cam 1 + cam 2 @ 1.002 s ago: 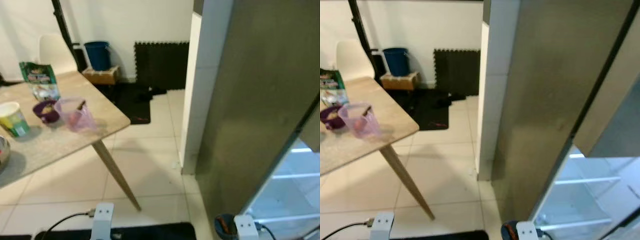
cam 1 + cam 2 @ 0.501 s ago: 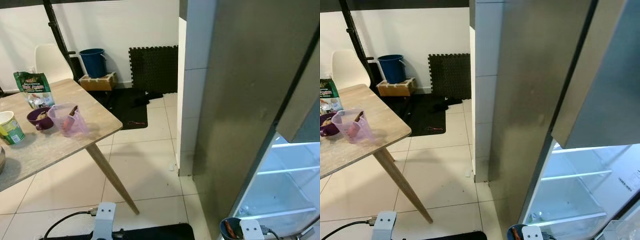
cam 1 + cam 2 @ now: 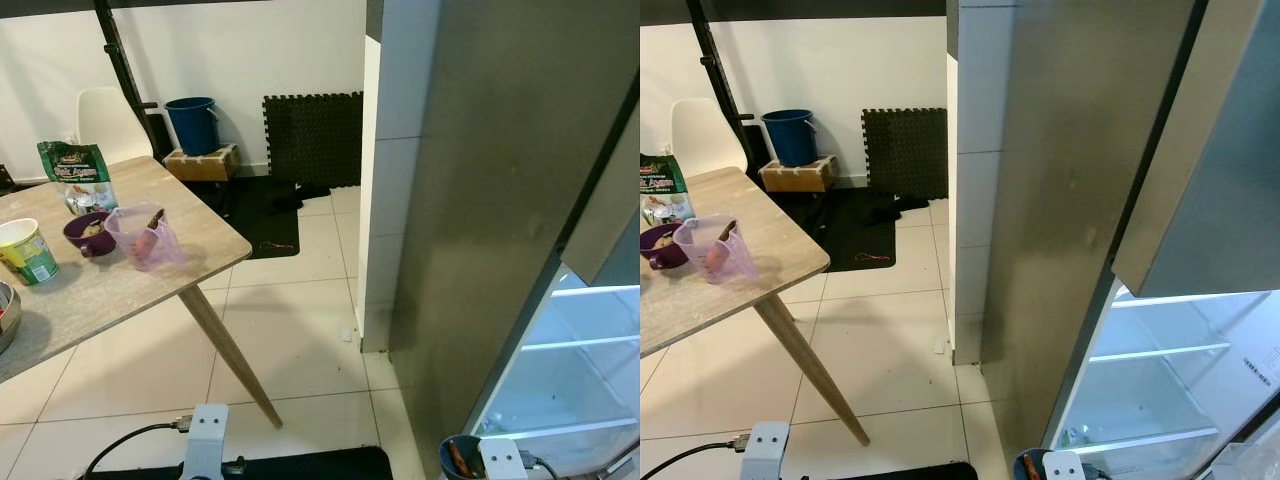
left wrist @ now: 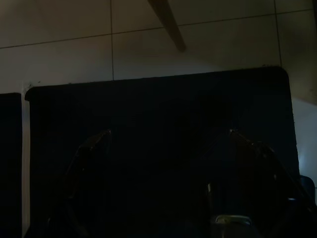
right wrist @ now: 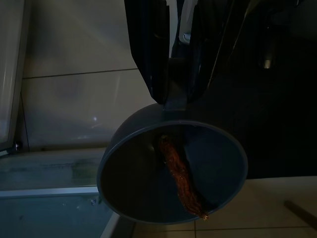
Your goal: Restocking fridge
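holding the dark bowl (image 5: 172,171) by its rim, my right gripper (image 5: 171,101) clamped there, low beside the open fridge (image 3: 1160,380). bowl seems light, rigid; the loose sausage-like strip (image 5: 181,177) could slide if tilted. left gripper (image 4: 168,188) hangs parted.

Left arm hangs low, its wrist mount at the bottom edge of the head views, a black cable running from it. Left gripper (image 4: 168,183) points down; wrist view very dark. Two black fingers (image 4: 86,163) just made out, set wide apart, nothing between them.

Right arm also low, its wrist mount at the bottom edge on the robot's right. Right gripper (image 5: 173,74) points down; the two black fingers (image 5: 146,54) sit close together, pinched on the rim tab of a dark blue cup (image 5: 129,173), which hangs just beyond the fingertips with its mouth toward the wrist camera.
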You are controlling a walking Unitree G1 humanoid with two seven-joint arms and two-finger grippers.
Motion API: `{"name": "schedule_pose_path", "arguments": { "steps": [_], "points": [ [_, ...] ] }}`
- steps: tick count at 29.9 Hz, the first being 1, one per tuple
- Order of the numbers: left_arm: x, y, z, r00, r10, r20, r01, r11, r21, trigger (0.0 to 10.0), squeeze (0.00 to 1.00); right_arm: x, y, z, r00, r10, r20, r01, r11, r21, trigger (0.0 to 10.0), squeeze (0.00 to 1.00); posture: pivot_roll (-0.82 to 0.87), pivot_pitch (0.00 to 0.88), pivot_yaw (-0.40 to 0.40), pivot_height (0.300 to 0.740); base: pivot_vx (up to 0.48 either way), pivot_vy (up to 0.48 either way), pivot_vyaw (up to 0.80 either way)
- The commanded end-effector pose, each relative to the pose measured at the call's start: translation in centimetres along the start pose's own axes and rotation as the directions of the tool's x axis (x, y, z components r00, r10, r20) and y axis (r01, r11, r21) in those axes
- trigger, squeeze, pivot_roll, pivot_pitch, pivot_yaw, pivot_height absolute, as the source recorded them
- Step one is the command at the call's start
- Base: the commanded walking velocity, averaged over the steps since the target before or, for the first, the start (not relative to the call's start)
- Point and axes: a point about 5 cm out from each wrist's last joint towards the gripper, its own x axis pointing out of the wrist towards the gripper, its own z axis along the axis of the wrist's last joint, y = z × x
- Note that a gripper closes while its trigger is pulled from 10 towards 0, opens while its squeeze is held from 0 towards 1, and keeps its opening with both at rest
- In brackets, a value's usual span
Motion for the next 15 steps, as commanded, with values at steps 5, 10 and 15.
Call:
{"name": "schedule_pose_path", "arguments": {
  "steps": [5,10,15],
  "points": [
    [-0.14,0.03,-0.64,1.0,0.005,-0.019,-0.005,1.0,-0.023,10.0,0.0,-0.09,-0.03,-0.44,1.0,-0.002,-0.022,0.002,1.0,0.008,10.0,0.0,-0.05,0.126,0.022,0.74,0.0,-0.097,0.0],
    [-0.08,-0.02,-0.49,1.0,0.002,-0.019,-0.003,1.0,-0.023,10.0,0.0,-0.11,-0.02,-0.5,1.0,0.001,-0.022,-0.001,1.0,0.004,10.0,0.0,-0.06,0.123,0.027,0.74,0.0,-0.267,0.0],
    [-0.04,-0.15,-0.35,1.0,-0.002,-0.016,0.001,1.0,-0.023,10.0,0.0,-0.17,-0.09,-0.64,1.0,0.001,-0.023,-0.001,1.0,0.004,10.0,0.0,-0.06,0.122,0.028,0.74,0.0,-0.35,0.0]
  ]
}}
